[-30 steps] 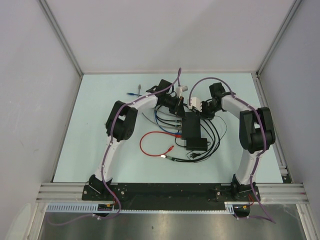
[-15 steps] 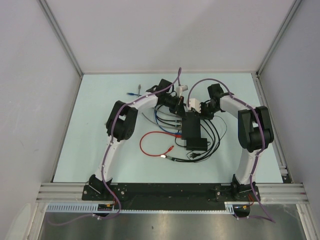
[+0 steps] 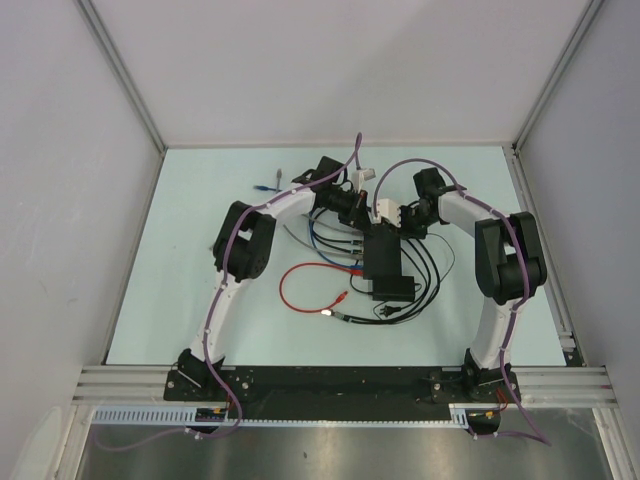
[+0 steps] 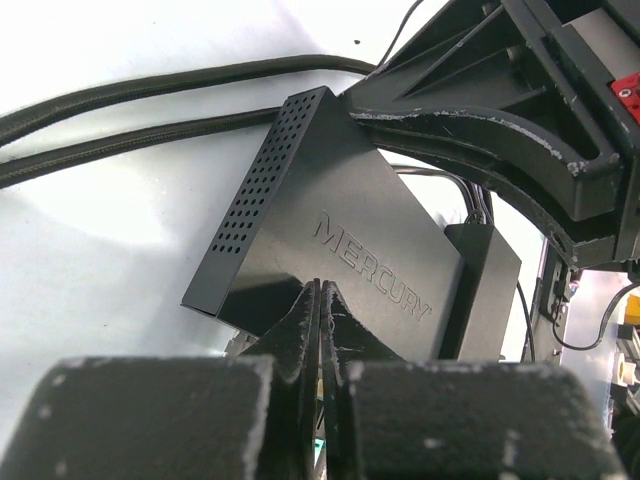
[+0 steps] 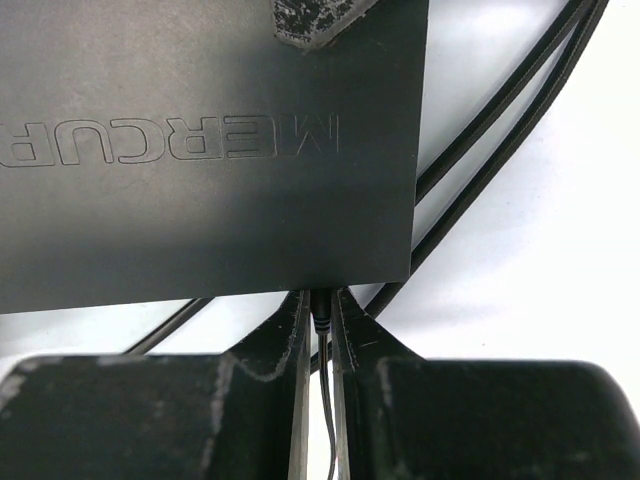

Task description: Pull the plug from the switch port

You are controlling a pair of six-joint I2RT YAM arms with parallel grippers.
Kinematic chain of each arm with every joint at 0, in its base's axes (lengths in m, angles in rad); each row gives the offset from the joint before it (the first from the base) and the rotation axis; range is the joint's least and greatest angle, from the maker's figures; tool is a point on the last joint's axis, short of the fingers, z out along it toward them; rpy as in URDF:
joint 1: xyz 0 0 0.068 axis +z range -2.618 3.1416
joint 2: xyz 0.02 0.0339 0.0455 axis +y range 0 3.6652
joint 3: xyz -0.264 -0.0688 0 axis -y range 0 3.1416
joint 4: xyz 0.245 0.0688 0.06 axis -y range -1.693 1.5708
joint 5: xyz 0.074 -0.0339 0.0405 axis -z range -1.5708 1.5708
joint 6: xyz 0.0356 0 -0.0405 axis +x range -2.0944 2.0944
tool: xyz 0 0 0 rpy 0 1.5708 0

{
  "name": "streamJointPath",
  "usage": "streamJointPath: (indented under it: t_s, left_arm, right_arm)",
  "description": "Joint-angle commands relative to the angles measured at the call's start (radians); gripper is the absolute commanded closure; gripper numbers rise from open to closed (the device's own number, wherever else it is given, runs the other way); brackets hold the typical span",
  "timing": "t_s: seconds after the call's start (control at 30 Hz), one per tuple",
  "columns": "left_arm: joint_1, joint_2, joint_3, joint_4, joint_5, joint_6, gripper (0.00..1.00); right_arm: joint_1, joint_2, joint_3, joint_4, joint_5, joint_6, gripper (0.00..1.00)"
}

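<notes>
The switch (image 3: 381,256) is a flat black box marked MERCURY at the table's middle. It fills the left wrist view (image 4: 340,240) and the right wrist view (image 5: 200,150). A small black barrel plug (image 5: 321,312) with a thin lead sits in the switch's right edge. My right gripper (image 5: 320,300) is shut on that plug. My left gripper (image 4: 321,300) is shut, its tips resting on the switch's top near the opposite edge. One left fingertip (image 5: 312,20) shows on the switch in the right wrist view. In the top view both grippers meet at the switch's far end, left (image 3: 358,214) and right (image 3: 396,216).
A smaller black box (image 3: 392,290) with thin black leads (image 3: 436,268) lies against the switch's near end. A red cable loop (image 3: 300,290) and blue cables (image 3: 320,236) lie to its left. A loose blue-tipped plug (image 3: 264,186) lies far left. Two thick black cables (image 5: 500,110) run beside the switch.
My right gripper has closed at the switch's far end. The left arm and the switch look unmoved.
</notes>
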Motion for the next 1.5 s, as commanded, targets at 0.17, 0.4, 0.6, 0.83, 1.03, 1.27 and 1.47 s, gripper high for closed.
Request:
streamJointPath:
  t_s: [0.17,0.4,0.6,0.83,1.03,1.27,1.47]
  left_arm:
    - [0.000,0.029,0.016,-0.025,-0.044,0.020,1.00]
    - [-0.003,0.029,0.013,-0.026,-0.045,0.023,1.00]
    - [-0.005,0.032,0.012,-0.026,-0.045,0.023,1.00]
    - [-0.006,0.029,0.012,-0.029,-0.045,0.029,1.00]
    - [-0.006,0.036,0.019,-0.026,-0.042,0.028,1.00]
    - [-0.006,0.042,0.029,-0.025,-0.041,0.025,1.00]
    - [-0.006,0.044,0.029,-0.025,-0.042,0.025,1.00]
  right_arm:
    - [0.010,0.043,0.000,-0.054,0.014,-0.011,1.00]
    - [0.021,0.065,0.000,-0.139,0.037,0.007,1.00]
    - [0.022,0.080,0.000,0.082,0.161,0.084,1.00]
    - [0.029,0.074,0.000,-0.042,0.112,0.012,1.00]
    - [0.042,0.065,0.002,0.024,0.126,0.052,1.00]
    - [0.059,0.046,0.014,0.036,0.067,0.098,1.00]
    - [0.065,0.057,0.013,-0.028,0.015,0.067,0.99]
